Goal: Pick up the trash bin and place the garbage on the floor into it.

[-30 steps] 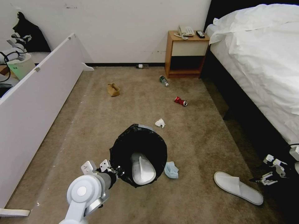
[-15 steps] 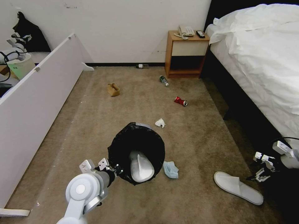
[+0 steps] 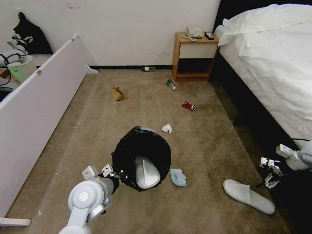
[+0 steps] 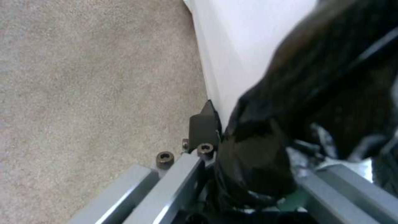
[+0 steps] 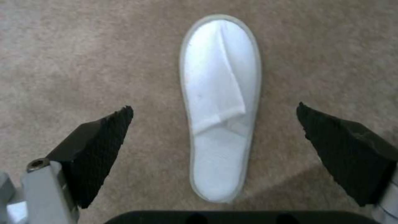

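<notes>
The trash bin, white with a black bag over its rim, is tilted above the floor, and my left gripper is shut on its near rim. In the left wrist view the left gripper pinches the black bag against the bin's white wall. One white slipper lies inside the bin. A second slipper lies on the carpet at the right, and my right gripper hangs open just above it. The right wrist view shows that slipper between the spread fingers.
More garbage lies on the carpet: a blue mask beside the bin, a tissue, a red can, two bottles and a brown paper bag. A white panel bounds the left, a bed the right, a nightstand the back.
My right gripper has moved left and out from the bed's edge, coming over the slipper on the floor. The bin in my left gripper has shifted slightly left.
</notes>
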